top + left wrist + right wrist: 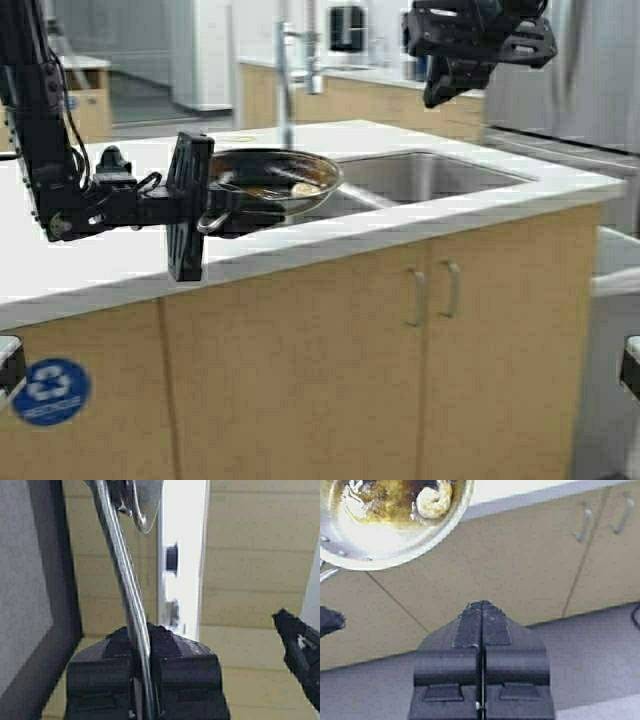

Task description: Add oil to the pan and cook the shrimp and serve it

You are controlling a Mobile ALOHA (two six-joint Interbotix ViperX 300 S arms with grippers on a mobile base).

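The pan (pixel 275 180) is held in the air well above the white countertop (pixel 100 260), beside the sink. My left gripper (pixel 213 217) is shut on its steel loop handle (pixel 127 590), which passes between the jaws of the left gripper (pixel 142 636). One pale curled shrimp (pixel 303 188) lies in the pan on a brown-stained bottom. In the right wrist view the pan (pixel 355 552) and the shrimp (pixel 435 500) show from above. My right gripper (pixel 438 96) hangs high over the sink, shut on nothing (pixel 481 606). The oil is out of view.
A steel sink (pixel 430 175) with a tall faucet (pixel 288 70) is set in the counter to the right of the pan. Below are wooden cabinet doors with handles (pixel 432 292) and a blue recycling sticker (pixel 50 391). A steel appliance (pixel 590 70) stands at the far right.
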